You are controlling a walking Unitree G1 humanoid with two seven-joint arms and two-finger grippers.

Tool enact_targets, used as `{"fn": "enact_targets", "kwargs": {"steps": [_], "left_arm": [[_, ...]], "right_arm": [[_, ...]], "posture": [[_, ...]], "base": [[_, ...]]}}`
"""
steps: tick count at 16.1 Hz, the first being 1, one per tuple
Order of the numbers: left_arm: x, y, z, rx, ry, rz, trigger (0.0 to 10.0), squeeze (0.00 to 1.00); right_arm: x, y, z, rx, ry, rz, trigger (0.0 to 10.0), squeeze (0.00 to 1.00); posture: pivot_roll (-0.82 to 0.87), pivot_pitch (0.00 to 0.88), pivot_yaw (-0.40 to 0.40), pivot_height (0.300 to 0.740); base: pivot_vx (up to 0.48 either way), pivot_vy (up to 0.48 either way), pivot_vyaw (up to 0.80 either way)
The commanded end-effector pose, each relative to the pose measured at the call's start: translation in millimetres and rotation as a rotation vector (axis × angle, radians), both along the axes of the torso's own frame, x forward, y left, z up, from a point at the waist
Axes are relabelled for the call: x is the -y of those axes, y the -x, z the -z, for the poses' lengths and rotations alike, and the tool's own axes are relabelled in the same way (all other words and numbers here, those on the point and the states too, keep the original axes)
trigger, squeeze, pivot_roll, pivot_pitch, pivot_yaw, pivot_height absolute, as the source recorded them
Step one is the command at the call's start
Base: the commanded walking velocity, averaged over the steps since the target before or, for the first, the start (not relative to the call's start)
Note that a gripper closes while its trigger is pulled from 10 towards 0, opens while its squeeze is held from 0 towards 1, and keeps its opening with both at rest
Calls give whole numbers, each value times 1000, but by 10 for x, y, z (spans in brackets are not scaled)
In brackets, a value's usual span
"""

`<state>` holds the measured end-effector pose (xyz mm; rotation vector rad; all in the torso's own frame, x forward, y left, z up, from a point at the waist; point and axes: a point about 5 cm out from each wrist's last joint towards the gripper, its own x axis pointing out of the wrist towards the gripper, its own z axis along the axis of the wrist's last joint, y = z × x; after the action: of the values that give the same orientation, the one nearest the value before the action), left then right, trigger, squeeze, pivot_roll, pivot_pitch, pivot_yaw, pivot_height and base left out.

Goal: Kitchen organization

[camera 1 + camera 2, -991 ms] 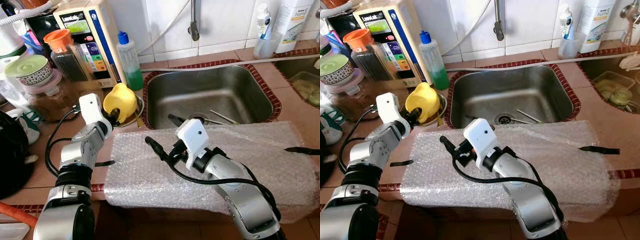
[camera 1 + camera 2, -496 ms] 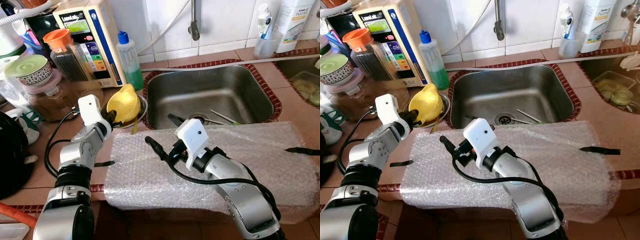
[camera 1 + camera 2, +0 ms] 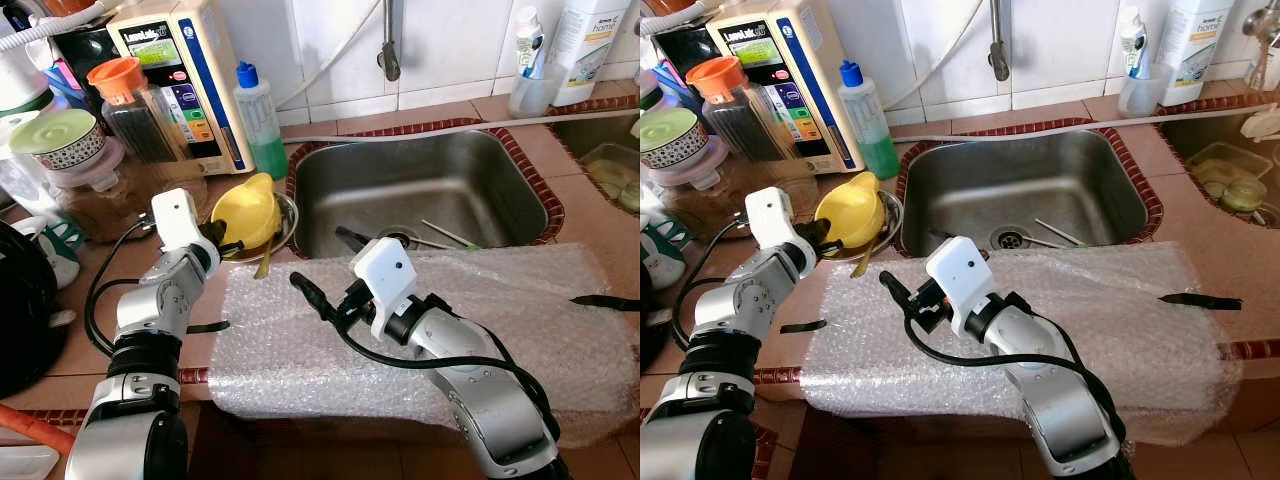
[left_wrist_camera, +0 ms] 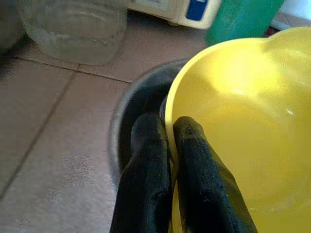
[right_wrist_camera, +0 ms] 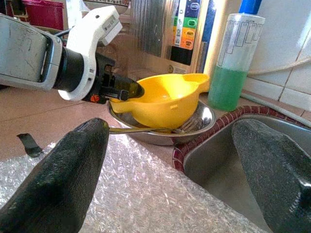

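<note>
A yellow plastic bowl with a spout (image 3: 248, 207) rests open side up in a shallow steel bowl (image 3: 290, 212) on the counter left of the sink. My left gripper (image 3: 222, 238) is shut on the yellow bowl's near rim; in the left wrist view its fingertips (image 4: 155, 131) pinch that rim (image 4: 233, 92). A spoon handle (image 5: 146, 129) sticks out of the steel bowl. My right gripper (image 3: 328, 265) is open and holds nothing, hovering over a sheet of bubble wrap (image 3: 500, 320), aimed at the bowls.
The steel sink (image 3: 330, 190) holds a few utensils near its drain. A green soap bottle (image 3: 258, 120), a white appliance (image 3: 180, 70) and jars (image 3: 130, 110) crowd the counter behind the bowls. Black tape strips (image 3: 600, 300) lie at the side edges of the bubble wrap.
The yellow bowl has shifted a little in the steel bowl. My right arm has stayed still.
</note>
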<state>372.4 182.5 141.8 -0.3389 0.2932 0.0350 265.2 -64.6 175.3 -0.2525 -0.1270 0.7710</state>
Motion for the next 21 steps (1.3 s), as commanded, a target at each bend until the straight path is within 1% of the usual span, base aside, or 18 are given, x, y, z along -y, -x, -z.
{"fn": "enact_targets", "kwargs": {"steps": [1,2,3,5,8,9,10,11,13,14,15,16,17,19,20,21], "left_arm": [[-180,8,-39,23,-26,-86,0,0],[-204,-4,-95,62,-1,-119,0,0],[-212,-10,-136,92,17,-126,0,0],[-159,-17,-244,170,35,-98,0,0],[-137,2,-366,276,21,-92,0,0],[-141,11,-412,317,1,-94,0,0],[-125,29,-521,398,-70,-85,0,0],[-89,39,-581,441,-130,-61,0,0],[74,69,-731,553,-269,29,0,0],[178,109,-820,632,-369,87,0,0],[226,128,-849,662,-415,115,0,0],[311,167,-875,701,-456,154,0,0],[351,190,-877,716,-472,170,0,0],[432,239,-840,731,-478,212,0,0],[506,282,-802,740,-481,261,0,0],[535,296,-790,743,-494,277,0,0]], "right_arm": [[-10,-14,-47,27,-17,8,10000,0],[15,-37,-69,33,-27,21,10000,0],[23,-47,-80,38,-29,26,10000,0],[57,-86,-104,51,-35,50,10000,0],[87,-126,-132,68,-54,91,10000,0],[100,-142,-141,71,-65,108,10000,0],[120,-169,-151,74,-74,130,10000,0],[133,-182,-154,73,-80,142,10000,0],[173,-221,-159,63,-108,180,10000,0],[198,-253,-172,49,-138,206,10000,0],[210,-273,-181,39,-155,217,10000,0],[232,-317,-194,12,-198,243,10000,0],[241,-337,-202,3,-217,255,10000,0],[263,-392,-234,-4,-254,284,10000,0],[272,-442,-279,-12,-296,302,10000,0],[269,-459,-297,-18,-315,306,10000,0]], "posture": [[-317,68,209,740],[-317,68,209,740],[-317,69,208,740],[-311,71,207,740],[-308,71,207,740],[-309,71,207,740],[-311,69,208,740],[-309,69,208,740],[-305,67,205,740],[-304,68,205,740],[-303,68,205,740],[-301,67,204,740],[-301,67,204,740],[-302,68,204,740],[-304,69,205,740],[-304,70,206,740]], "base": [[0,0,0],[0,0,0],[0,0,0],[0,0,0],[0,0,0],[0,0,0],[0,0,0],[0,0,0],[0,0,0],[0,0,0],[0,0,0],[0,0,0],[0,0,0],[0,0,0],[0,0,0],[0,0,0]]}}
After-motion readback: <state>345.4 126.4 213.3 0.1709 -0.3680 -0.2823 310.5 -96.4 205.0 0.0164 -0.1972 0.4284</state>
